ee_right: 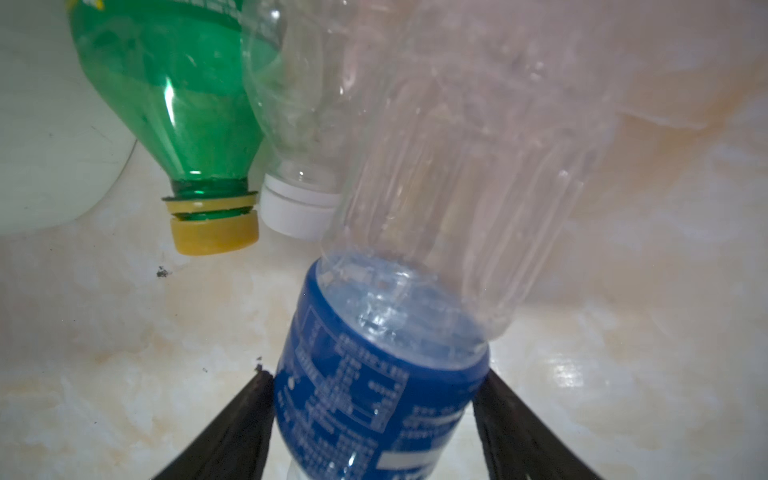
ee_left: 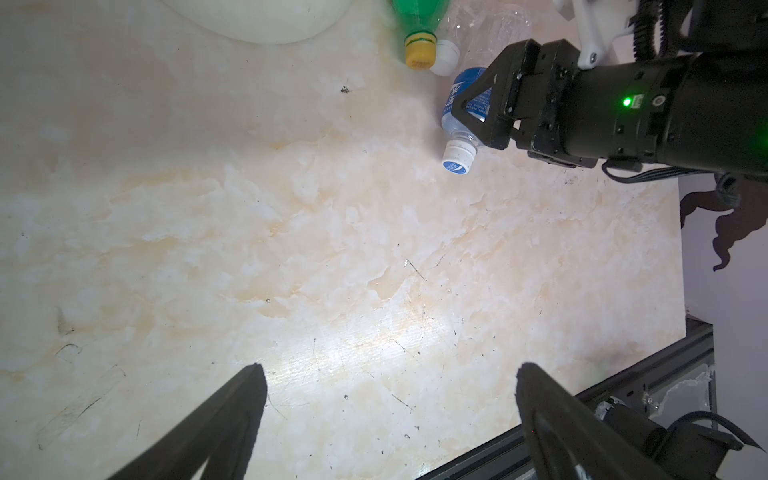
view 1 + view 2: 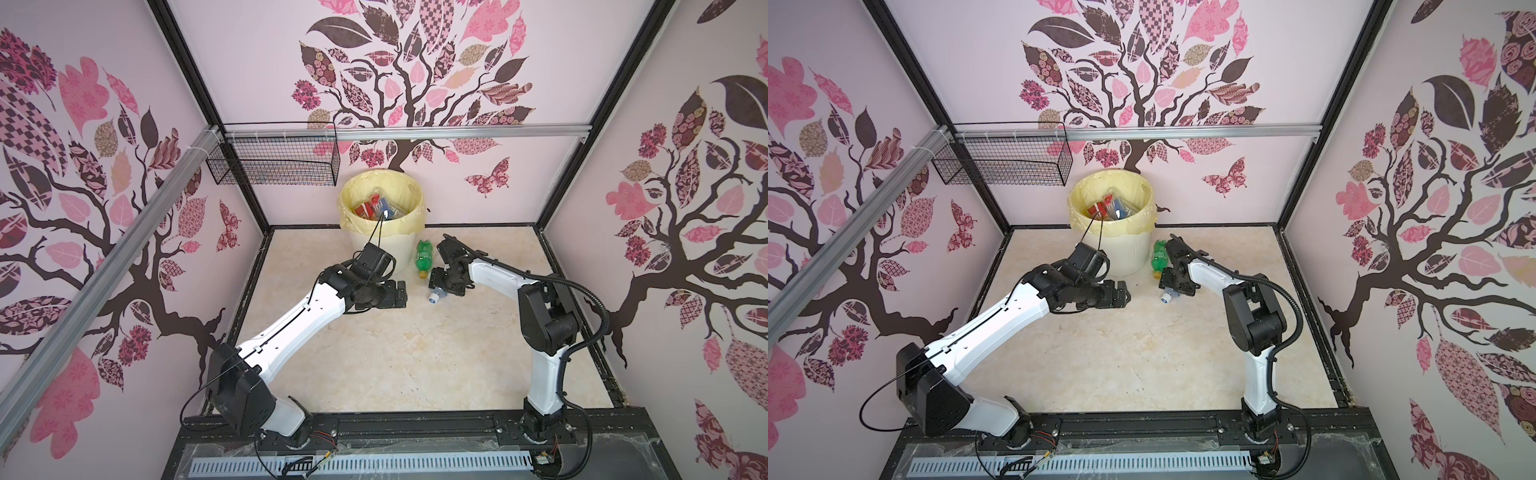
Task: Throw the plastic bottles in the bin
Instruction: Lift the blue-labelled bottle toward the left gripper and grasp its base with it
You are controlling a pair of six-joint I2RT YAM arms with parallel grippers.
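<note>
The cream bin point(image 3: 399, 253) point(image 3: 1129, 255), lined with a yellow bag, stands at the back of the table and holds several bottles point(image 3: 374, 208). A green bottle point(image 3: 423, 257) point(image 1: 178, 104) with a yellow cap lies right of it. Beside that lies a clear bottle with a white cap point(image 1: 299, 124) point(image 2: 446, 56). My right gripper point(image 3: 438, 286) point(image 1: 374, 378) is closing on the blue label of another clear bottle point(image 2: 457, 108) point(image 3: 1167, 296) lying on the table. My left gripper point(image 3: 401, 293) point(image 2: 390, 374) hangs open over bare table, in front of the bin.
A black wire mesh basket point(image 3: 274, 166) hangs from the back rail, left of the bin. Patterned walls close in three sides. A black frame rail point(image 2: 582, 415) runs along the table's front edge.
</note>
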